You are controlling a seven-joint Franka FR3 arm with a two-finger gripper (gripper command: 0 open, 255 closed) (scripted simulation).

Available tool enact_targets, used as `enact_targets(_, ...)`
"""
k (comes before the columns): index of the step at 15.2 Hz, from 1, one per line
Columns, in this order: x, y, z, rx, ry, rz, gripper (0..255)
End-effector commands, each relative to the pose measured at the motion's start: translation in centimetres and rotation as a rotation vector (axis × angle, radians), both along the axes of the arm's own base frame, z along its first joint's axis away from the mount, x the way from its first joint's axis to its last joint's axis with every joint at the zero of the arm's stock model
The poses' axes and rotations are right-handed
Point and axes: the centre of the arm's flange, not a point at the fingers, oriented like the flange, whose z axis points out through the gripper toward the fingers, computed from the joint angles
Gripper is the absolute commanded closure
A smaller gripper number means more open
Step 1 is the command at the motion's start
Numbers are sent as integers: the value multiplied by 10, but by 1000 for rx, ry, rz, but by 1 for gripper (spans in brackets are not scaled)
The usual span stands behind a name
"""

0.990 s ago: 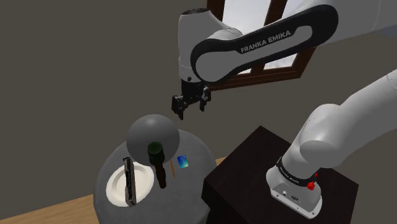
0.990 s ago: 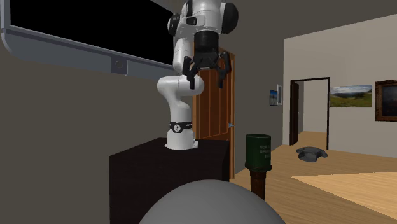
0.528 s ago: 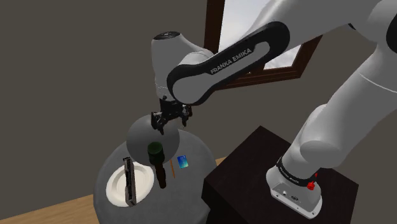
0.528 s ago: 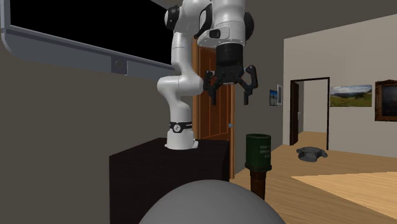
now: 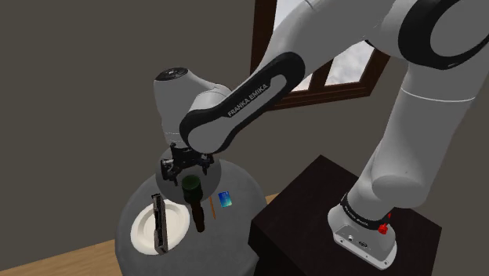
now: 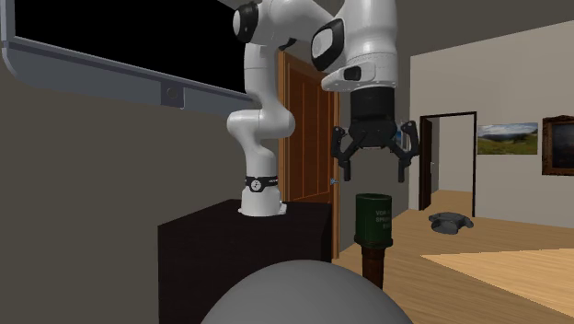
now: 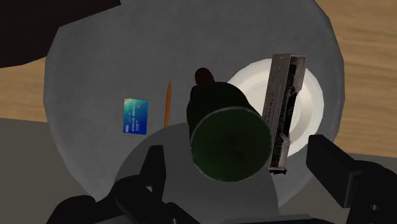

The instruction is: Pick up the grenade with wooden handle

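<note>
Plate (image 5: 143, 231) comes first for us at the shoulder view's left: white, on the round grey desk (image 5: 235, 234), with a long dark slotted strip (image 5: 161, 223) lying across it. Next to the right we see the hand (image 5: 186, 165), pointing down, its two black fingers (image 7: 153, 167) spread wide and clasping nothing; a grey ball (image 5: 167, 188) shows behind it. Just under the hand stands the grenade (image 5: 190, 188), dark green head up and brown wooden handle down, just beside the plate's rim. From the second exterior view we find a clear gap between the fingertips and the green head; from the wrist view the head lies between the parted fingers, neither one touching it. Right of the grenade lie a thin orange pencil (image 5: 211, 208) and then a small blue card (image 5: 226, 198), both flat on the desk and apart from each other. Farthest right is the dark box stand (image 5: 306, 204) carrying the white arm (image 5: 407, 141), with a wood-framed window (image 5: 337, 86) on the wall behind.
</note>
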Motion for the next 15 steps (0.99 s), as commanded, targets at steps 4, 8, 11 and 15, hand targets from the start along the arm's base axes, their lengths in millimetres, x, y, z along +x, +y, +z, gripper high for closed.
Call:
enact_targets(4,1,2,-27,1,0,-2,0)
enact_targets(8,1,2,-41,1,0,-2,0)
enact_targets(11,1,2,-41,1,0,-2,255)
enact_targets(15,1,2,-40,1,0,-2,255)
